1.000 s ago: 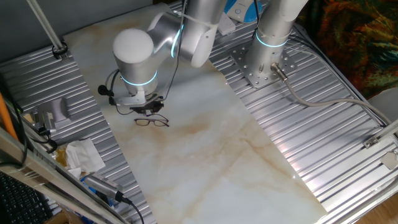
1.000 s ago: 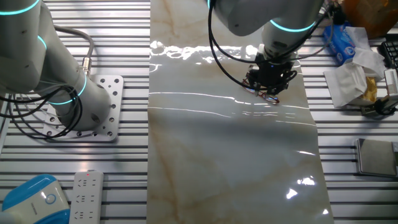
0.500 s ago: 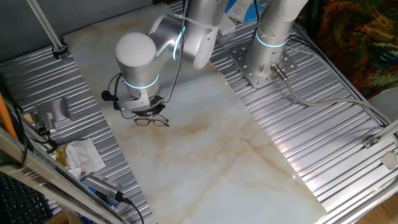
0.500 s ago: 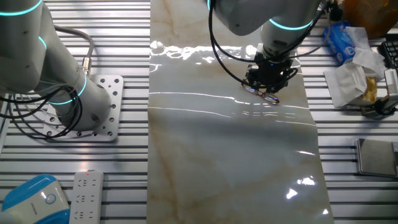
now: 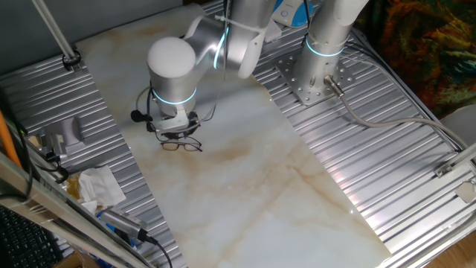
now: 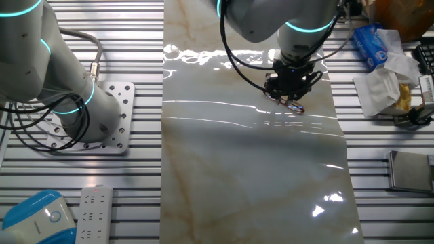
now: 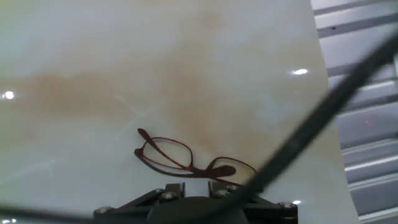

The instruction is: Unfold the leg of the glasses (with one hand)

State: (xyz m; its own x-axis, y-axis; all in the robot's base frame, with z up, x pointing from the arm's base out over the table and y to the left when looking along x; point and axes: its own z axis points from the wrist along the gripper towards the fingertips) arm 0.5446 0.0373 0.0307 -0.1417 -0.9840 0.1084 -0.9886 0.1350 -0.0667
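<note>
Gripper (image 5: 176, 132) low, just beside glasses (image 5: 182, 144) on marble slab (image 5: 245, 186); jaw state can't tell; risk: thin frame skids w/o leg opening

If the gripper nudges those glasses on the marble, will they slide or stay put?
Probably slide: the glasses are thin wire, likely very light, and lie on a glossy marble top. The slim frame looks easy to bend, so the far larger gripper should push gently.
</note>
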